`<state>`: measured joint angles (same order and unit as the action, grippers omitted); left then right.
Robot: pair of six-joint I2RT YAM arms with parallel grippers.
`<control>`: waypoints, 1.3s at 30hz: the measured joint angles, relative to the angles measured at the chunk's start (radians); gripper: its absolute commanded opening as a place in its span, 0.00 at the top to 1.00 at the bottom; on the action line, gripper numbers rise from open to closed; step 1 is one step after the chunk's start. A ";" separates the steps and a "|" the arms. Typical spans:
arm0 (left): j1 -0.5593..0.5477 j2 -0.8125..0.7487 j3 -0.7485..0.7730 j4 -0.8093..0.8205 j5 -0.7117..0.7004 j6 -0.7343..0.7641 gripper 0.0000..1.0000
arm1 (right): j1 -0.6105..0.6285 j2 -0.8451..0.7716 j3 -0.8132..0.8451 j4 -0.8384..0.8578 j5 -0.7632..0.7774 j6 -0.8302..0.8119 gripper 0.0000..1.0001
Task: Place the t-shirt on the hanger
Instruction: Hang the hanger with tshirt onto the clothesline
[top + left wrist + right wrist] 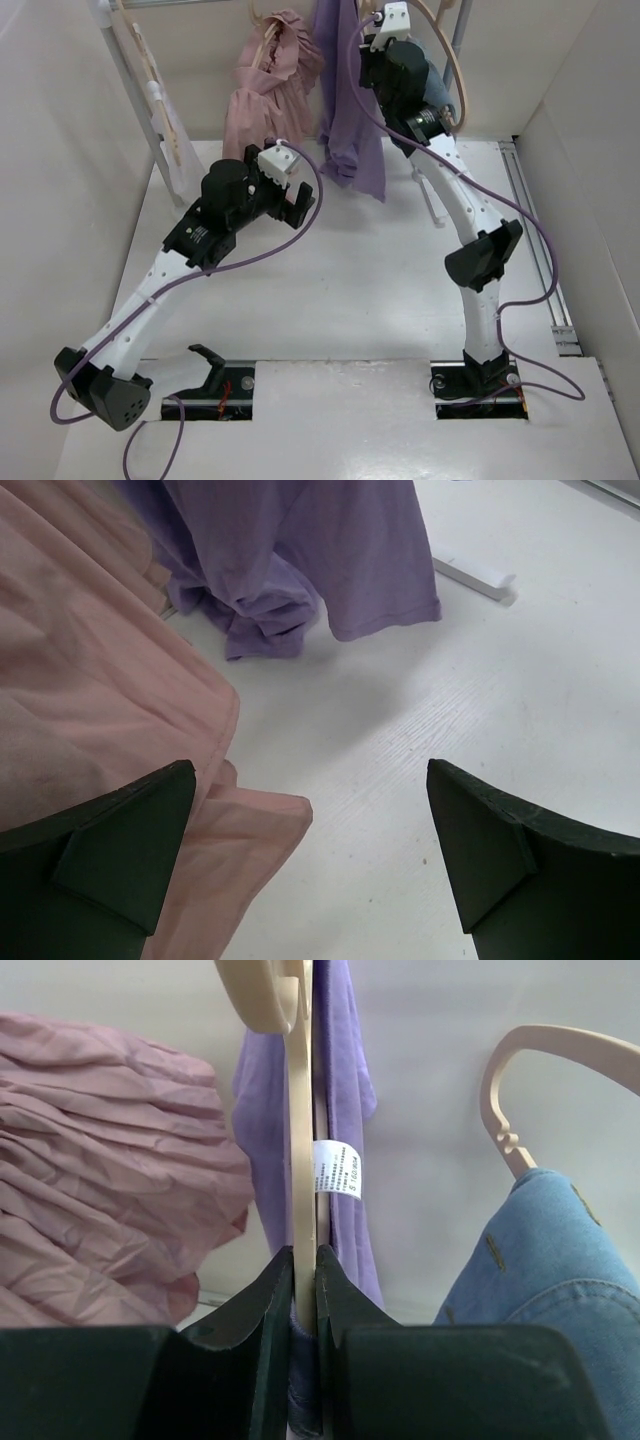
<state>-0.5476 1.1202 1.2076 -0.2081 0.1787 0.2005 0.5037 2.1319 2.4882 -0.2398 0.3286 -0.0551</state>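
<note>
- White counter (360,290) lies under both arms, and garments hang at its far end.
- T-shirt (350,110) hangs there between the pink garment (270,90) and the blue garment (540,1260).
- Right tool (305,1260) is clamped on the hanger (300,1140), with purple cloth also pressed between its 2 fingers.
- Left tool (310,780) has its fingers wide apart and holds nothing, high over the counter beside the pink hem.

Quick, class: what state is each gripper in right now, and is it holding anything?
Left gripper: open, holding nothing.
Right gripper: closed on the hanger, with t-shirt cloth pinched alongside.
</note>
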 measured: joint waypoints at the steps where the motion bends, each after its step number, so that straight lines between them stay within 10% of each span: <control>1: 0.000 -0.004 -0.005 0.002 0.000 0.000 0.00 | 0.000 -0.008 -0.019 0.017 -0.001 0.003 0.95; 3: 0.000 -0.009 -0.013 0.002 0.000 0.000 0.00 | 0.000 -0.031 -0.065 0.045 -0.002 0.011 0.42; 7: 0.000 -0.017 -0.024 0.002 0.000 0.000 0.00 | 0.002 -0.116 -0.207 0.050 0.003 0.007 0.02; 25: 0.000 -0.020 -0.041 0.006 -0.016 0.010 0.00 | 0.135 -0.688 -0.681 0.052 0.115 -0.190 0.00; 39: 0.027 -0.270 -0.470 0.126 -0.320 -0.380 0.00 | -0.018 -1.658 -1.674 0.023 0.503 0.213 0.00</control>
<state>-0.5205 0.8505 0.7376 -0.0818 -0.1410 -0.1799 0.4858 0.4740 0.8139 -0.2173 0.8318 0.1581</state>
